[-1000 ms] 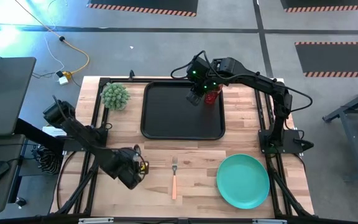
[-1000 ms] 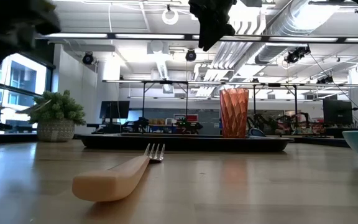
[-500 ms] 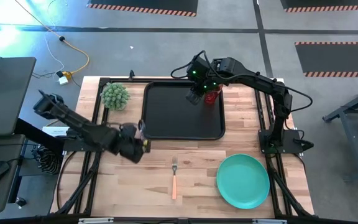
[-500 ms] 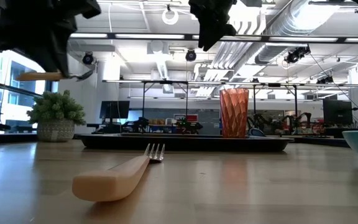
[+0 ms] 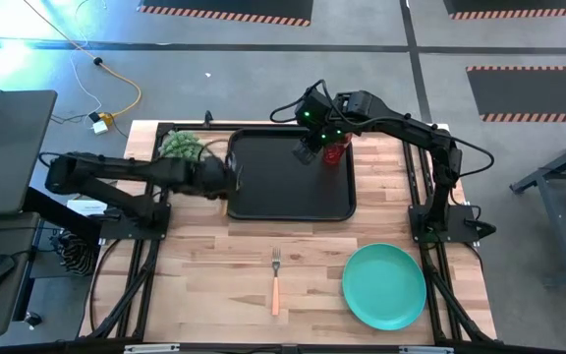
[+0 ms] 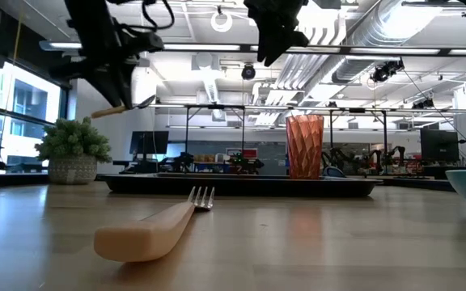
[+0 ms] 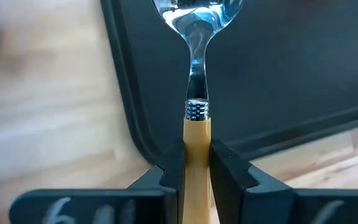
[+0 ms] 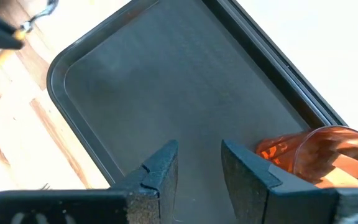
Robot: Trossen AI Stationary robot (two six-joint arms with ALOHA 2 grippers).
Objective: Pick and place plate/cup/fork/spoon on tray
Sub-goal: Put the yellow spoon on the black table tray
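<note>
The left hand (image 7: 196,174) is clamped on the spoon (image 7: 196,93) by its smooth tan handle, shiny oval bowl over the left rim of the matte black tray (image 5: 263,202), upper middle of the high view. The right hand (image 5: 308,152) hovers part open beside the ribbed red cup (image 5: 336,151) standing on the tray. The fork (image 5: 275,280) and round teal plate (image 5: 384,285) lie on the wooden worktop (image 5: 204,285), lower frame.

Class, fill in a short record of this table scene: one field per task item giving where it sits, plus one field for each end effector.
tray: far middle of table
cup: upright in tray's far right corner
spoon: held above tray's left rim
fork: on table, near the tray
plate: on table, near right
left end effector: shut on spoon handle
right end effector: open, above tray beside cup
</note>
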